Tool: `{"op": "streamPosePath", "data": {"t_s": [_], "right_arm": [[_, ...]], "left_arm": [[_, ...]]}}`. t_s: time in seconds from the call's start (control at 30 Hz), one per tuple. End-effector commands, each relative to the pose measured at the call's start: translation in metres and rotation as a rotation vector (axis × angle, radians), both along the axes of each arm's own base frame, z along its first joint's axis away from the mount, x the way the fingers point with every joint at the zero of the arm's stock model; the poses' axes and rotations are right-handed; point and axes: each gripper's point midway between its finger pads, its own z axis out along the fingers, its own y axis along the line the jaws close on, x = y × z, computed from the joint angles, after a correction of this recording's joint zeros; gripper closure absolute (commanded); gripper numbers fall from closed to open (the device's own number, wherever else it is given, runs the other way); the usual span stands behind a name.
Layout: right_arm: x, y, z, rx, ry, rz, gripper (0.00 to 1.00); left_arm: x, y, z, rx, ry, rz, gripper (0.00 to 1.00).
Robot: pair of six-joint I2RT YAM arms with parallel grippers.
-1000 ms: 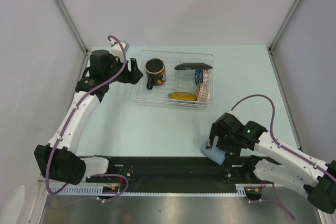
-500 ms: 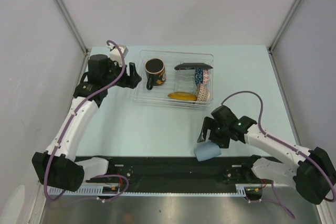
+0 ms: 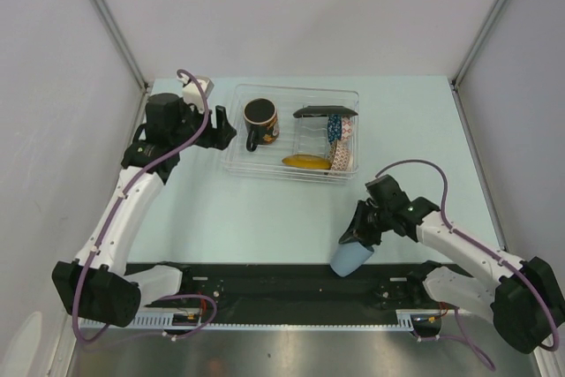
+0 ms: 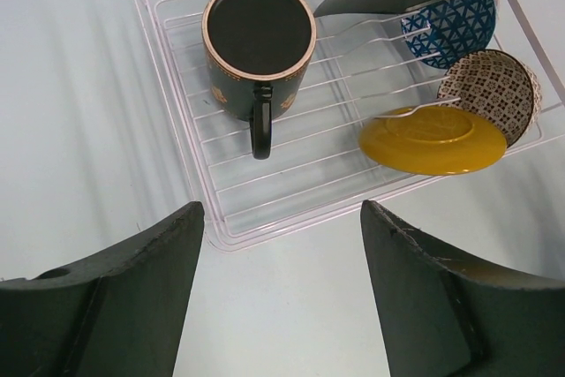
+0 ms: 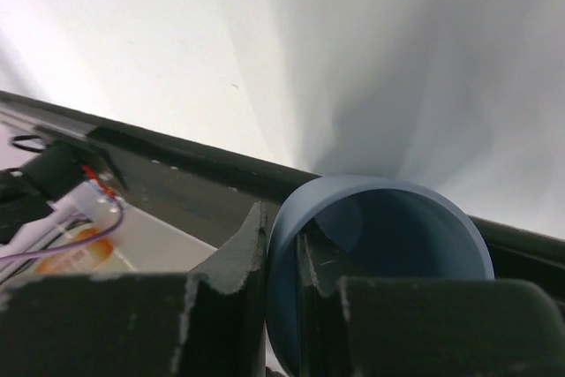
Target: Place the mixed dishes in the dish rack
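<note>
1 cup (image 3: 347, 260) sat at table's (image 3: 265, 209) near edge, right claw (image 5: 281, 222) clamped on rim; thin grip could slip on lift. Left claw (image 4: 278, 227) wide, empty.

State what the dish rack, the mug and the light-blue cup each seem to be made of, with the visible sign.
The dish rack: probably clear plastic; the table shows through its ribs and rim. The mug: likely glazed ceramic; thick wall, glossy dark surface, gold-toned rim. The light-blue cup: smooth, evenly coloured, thin wall; plastic or ceramic, cannot tell.
</note>
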Motion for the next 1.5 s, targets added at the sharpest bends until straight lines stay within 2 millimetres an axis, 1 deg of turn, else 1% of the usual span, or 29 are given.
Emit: {"op": "streamPosePath", "data": {"t_s": [0.0,0.03,0.07,0.1,0.13,0.17,0.2,0.23,0.27,0.3,0.33,0.37,0.4,0.43,0.47,0.5,0.53,0.57,0.6,0.67,0.7,0.73,0.83,0.97,1.03,1.23,1.33,1.43,1.47], "right_arm": [[0.022,0.028,0.034,0.221,-0.083,0.023,1.0],[0.036,0.035,0.05,0.292,-0.14,0.017,1.0],[0.037,0.044,0.069,0.379,-0.138,0.033,1.0],[0.049,0.053,0.09,0.466,-0.209,0.047,1.0],[0.056,0.056,0.107,0.527,-0.23,0.039,1.0],[0.059,0.061,0.126,0.613,-0.243,0.06,1.0],[0.07,0.069,0.162,0.738,-0.308,0.047,1.0],[0.073,0.072,0.179,0.8,-0.331,0.049,1.0],[0.076,0.076,0.193,0.854,-0.344,0.053,1.0],[0.079,0.079,0.222,0.959,-0.377,0.045,1.0],[0.08,0.081,0.233,1.004,-0.39,0.048,1.0],[0.083,0.086,0.238,1.041,-0.377,0.035,1.0],[0.081,0.087,0.262,1.13,-0.409,0.043,1.0],[0.085,0.088,0.272,1.176,-0.417,0.016,1.0],[0.086,0.091,0.278,1.215,-0.419,0.008,1.0],[0.082,0.097,0.29,1.284,-0.447,0.036,1.0],[0.086,0.099,0.297,1.336,-0.415,-0.003,1.0],[0.087,0.102,0.3,1.366,-0.41,-0.005,1.0],[0.085,0.111,0.304,1.4,-0.404,0.018,1.0],[0.086,0.12,0.308,1.419,-0.401,0.021,1.0],[0.087,0.128,0.302,1.411,-0.384,0.022,1.0],[0.089,0.131,0.306,1.42,-0.393,0.019,1.0],[0.093,0.142,0.307,1.431,-0.392,0.027,1.0],[0.1,0.15,0.31,1.441,-0.4,0.032,1.0],[0.103,0.153,0.306,1.433,-0.398,0.036,1.0],[0.109,0.157,0.308,1.442,-0.409,0.039,1.0],[0.111,0.16,0.311,1.454,-0.413,0.042,1.0],[0.111,0.163,0.313,1.461,-0.417,0.045,1.0],[0.111,0.164,0.314,1.463,-0.421,0.045,1.0]], "left_arm": [[0.0,0.001,0.022,-0.021,-0.055,0.005,0.23],[-0.003,-0.001,0.023,-0.036,-0.044,-0.001,0.23],[-0.004,-0.003,0.031,-0.055,-0.046,-0.008,0.23],[-0.006,-0.006,0.036,-0.087,-0.037,-0.008,0.22],[-0.009,-0.009,0.038,-0.108,-0.022,-0.019,0.21],[-0.014,-0.016,0.05,-0.153,-0.021,-0.064,0.21],[-0.017,-0.02,0.055,-0.203,0.002,-0.07,0.2],[-0.02,-0.025,0.061,-0.244,0.014,-0.101,0.18],[-0.03,-0.033,0.069,-0.328,0.048,-0.16,0.17],[-0.035,-0.039,0.076,-0.38,0.054,-0.213,0.13],[-0.041,-0.044,0.08,-0.429,0.077,-0.263,0.09],[-0.06,-0.056,0.082,-0.519,0.159,-0.376,0.06],[-0.067,-0.062,0.082,-0.559,0.195,-0.438,0.04],[-0.072,-0.067,0.075,-0.603,0.264,-0.491,0.02],[-0.092,-0.074,0.071,-0.687,0.394,-0.59,0.0],[-0.095,-0.076,0.067,-0.711,0.425,-0.625,0.0],[-0.099,-0.077,0.062,-0.729,0.459,-0.646,0.0],[-0.101,-0.076,0.054,-0.711,0.438,-0.649,0.0],[-0.102,-0.075,0.05,-0.692,0.427,-0.634,0.0],[-0.111,-0.078,0.049,-0.659,0.371,-0.657,0.0],[-0.112,-0.079,0.051,-0.647,0.344,-0.66,0.0],[-0.115,-0.082,0.052,-0.639,0.336,-0.666,0.0],[-0.123,-0.091,0.05,-0.591,0.315,-0.687,0.0],[-0.135,-0.103,0.052,-0.572,0.297,-0.723,0.0],[-0.142,-0.109,0.052,-0.566,0.298,-0.748,0.0],[-0.156,-0.114,0.056,-0.558,0.285,-0.781,0.0],[-0.158,-0.115,0.052,-0.547,0.283,-0.777,0.0],[-0.156,-0.116,0.053,-0.54,0.268,-0.768,0.08],[-0.154,-0.116,0.054,-0.539,0.258,-0.766,0.14]]}}
